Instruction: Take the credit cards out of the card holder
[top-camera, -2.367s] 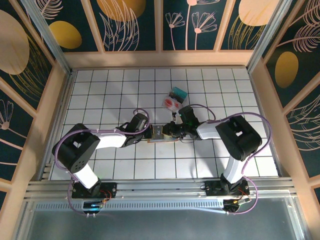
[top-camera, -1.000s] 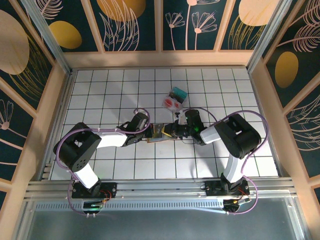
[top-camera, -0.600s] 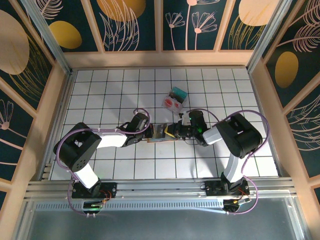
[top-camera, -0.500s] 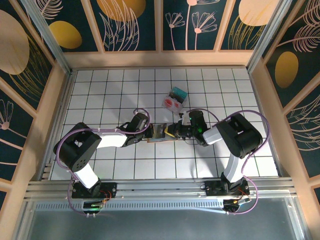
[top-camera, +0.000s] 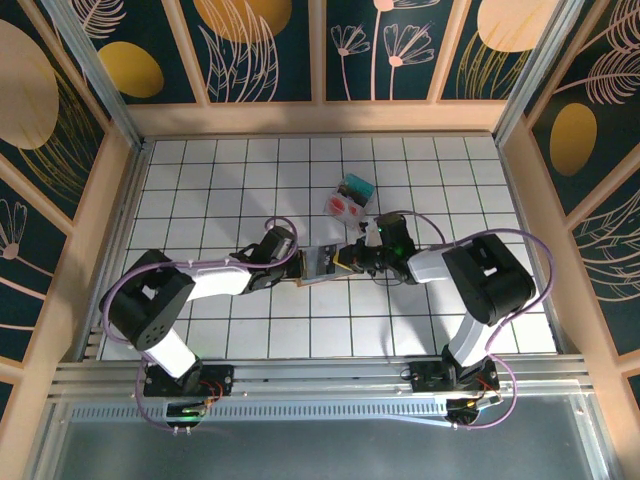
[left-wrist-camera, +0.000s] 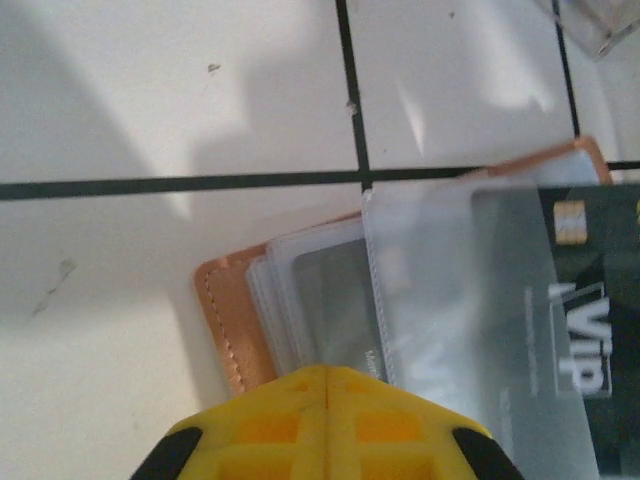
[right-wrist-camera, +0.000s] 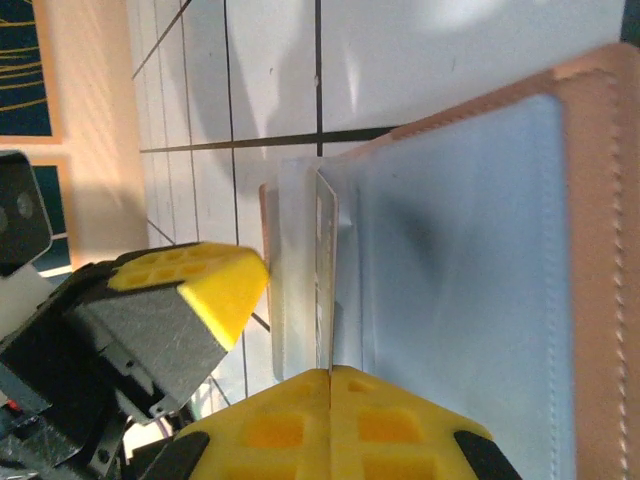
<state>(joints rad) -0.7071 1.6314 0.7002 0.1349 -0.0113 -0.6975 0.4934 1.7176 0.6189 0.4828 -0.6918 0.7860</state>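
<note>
Tan leather folding card holder (left-wrist-camera: 225, 330) was pinched by left gripper (left-wrist-camera: 325, 372), dark VIP card (left-wrist-camera: 570, 330) by right gripper (right-wrist-camera: 330, 375); extraction judged underway, steady outward pull required next.

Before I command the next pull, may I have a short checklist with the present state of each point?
1. Holder lies open, blue-grey inside showing: ok.
2. Right end effector shut on a thin sheet that stands up from the holder: ok.
3. That sheet is a card and not a clear sleeve: cannot tell.
4. Left end effector shut, tips at the sleeves near the tan edge: ok. Whether it pins the holder firmly: cannot tell.
5. VIP card free of its sleeve: not ok, the sleeve covers part of it.
6. Box apart from the holder: ok.
</note>
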